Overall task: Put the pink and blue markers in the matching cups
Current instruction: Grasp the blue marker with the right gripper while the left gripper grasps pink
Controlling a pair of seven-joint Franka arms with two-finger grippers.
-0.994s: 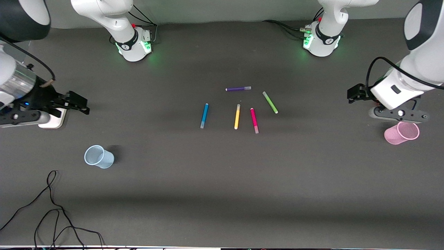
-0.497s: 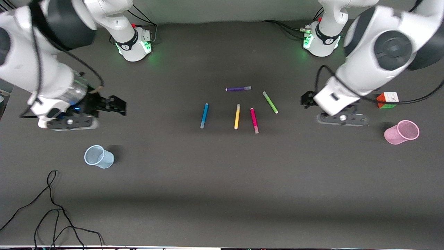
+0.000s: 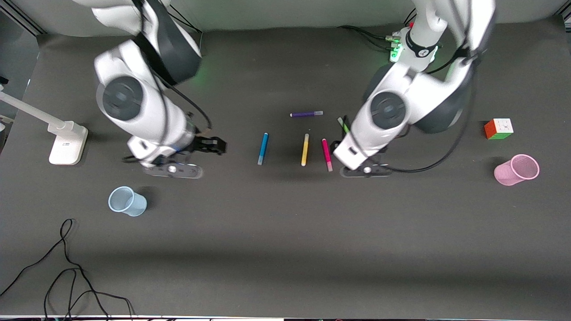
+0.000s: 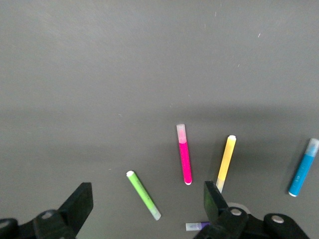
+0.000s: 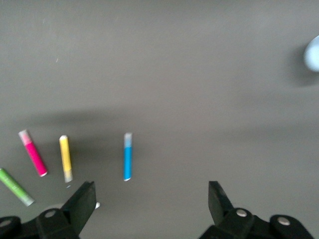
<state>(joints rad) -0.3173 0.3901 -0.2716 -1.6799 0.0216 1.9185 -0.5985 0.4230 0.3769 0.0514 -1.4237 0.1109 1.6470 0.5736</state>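
The blue marker (image 3: 263, 148) and the pink marker (image 3: 327, 154) lie on the dark table, with a yellow marker (image 3: 305, 149) between them. The pale blue cup (image 3: 127, 201) stands toward the right arm's end, the pink cup (image 3: 516, 169) toward the left arm's end. My right gripper (image 3: 171, 170) hovers open and empty between the blue cup and the blue marker (image 5: 127, 157). My left gripper (image 3: 366, 170) hovers open and empty beside the pink marker (image 4: 184, 154), over the lime-green marker (image 4: 143, 195).
A purple marker (image 3: 306, 114) lies farther from the camera than the row. A colour cube (image 3: 498, 129) sits near the pink cup. A white stand base (image 3: 67, 142) is at the right arm's end. Black cables (image 3: 67, 267) trail near the front edge.
Both arms have swung in from the table's ends toward the markers in the middle. The left arm now covers part of the green marker. Markers and cups have not moved.
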